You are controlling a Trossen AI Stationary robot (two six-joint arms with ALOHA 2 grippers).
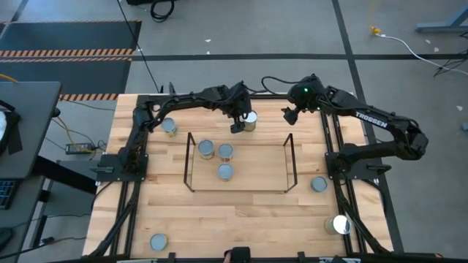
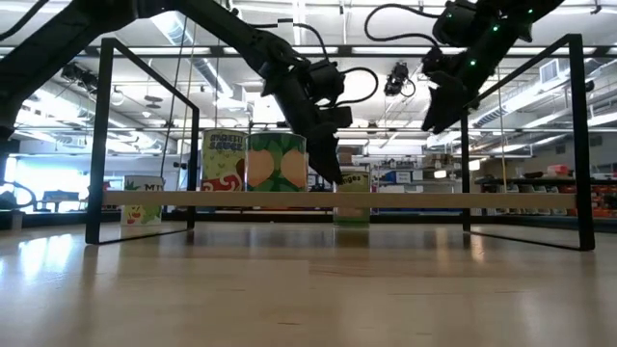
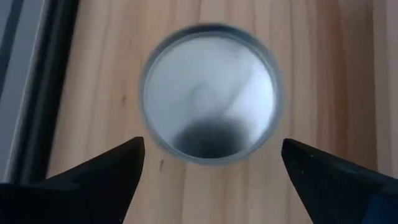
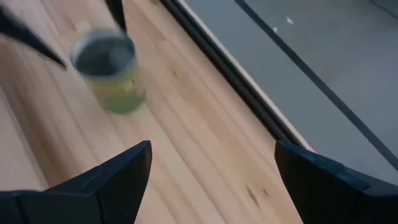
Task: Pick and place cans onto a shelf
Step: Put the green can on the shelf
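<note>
A can with a grey top and green-yellow side [image 1: 251, 119] stands on its base on the table beyond the shelf's far side; it also shows in the low view [image 2: 353, 214]. My left gripper [image 1: 240, 123] is open right above it, pointing down; its fingers [image 3: 112, 171] stand apart on either side of the can's round top [image 3: 211, 102] without touching it. My right gripper [image 1: 289, 115] is open and empty, raised to the right of that can, which shows in its wrist view [image 4: 111, 70]. The dark rod shelf [image 1: 291, 157] holds three cans [image 1: 206, 150] [image 1: 225, 152] [image 1: 225, 172].
Loose cans stand on the table at the far left [image 1: 170, 127], right of the shelf [image 1: 319, 184], near right [image 1: 341, 224] and near left [image 1: 158, 242]. The table's dark frame rail [image 4: 249, 87] runs along the far edge, close behind both grippers.
</note>
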